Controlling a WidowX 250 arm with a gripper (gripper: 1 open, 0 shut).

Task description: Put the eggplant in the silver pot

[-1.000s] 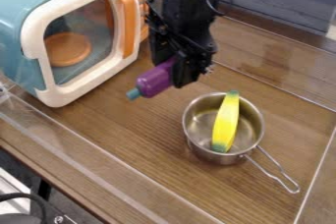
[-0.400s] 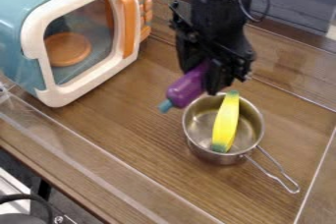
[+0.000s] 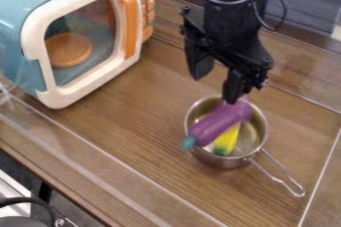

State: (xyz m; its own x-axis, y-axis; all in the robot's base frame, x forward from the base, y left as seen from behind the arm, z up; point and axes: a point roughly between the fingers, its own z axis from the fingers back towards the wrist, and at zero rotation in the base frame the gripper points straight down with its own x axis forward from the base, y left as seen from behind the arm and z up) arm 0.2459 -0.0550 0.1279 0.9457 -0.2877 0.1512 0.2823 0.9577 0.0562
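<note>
The pincer (image 3: pixel 218 75) we saw hanging spread and empty above the silver pot (image 3: pixel 226 131), where the eggplant (image 3: pixel 217 123) lay tilted across the yellow toy (image 3: pixel 232 134), stem cap over the near rim.

The eggplant (image 3: pixel 218 123) lies in the silver pot (image 3: pixel 226 133) on a yellow toy (image 3: pixel 229 136); the tool (image 3: pixel 218 80) hangs open above.

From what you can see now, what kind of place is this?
Probably a play-kitchen test bench, not a real kitchen: a toy microwave on a wooden table, a small silver pot holding a toy eggplant, and a robot arm above it.
</note>
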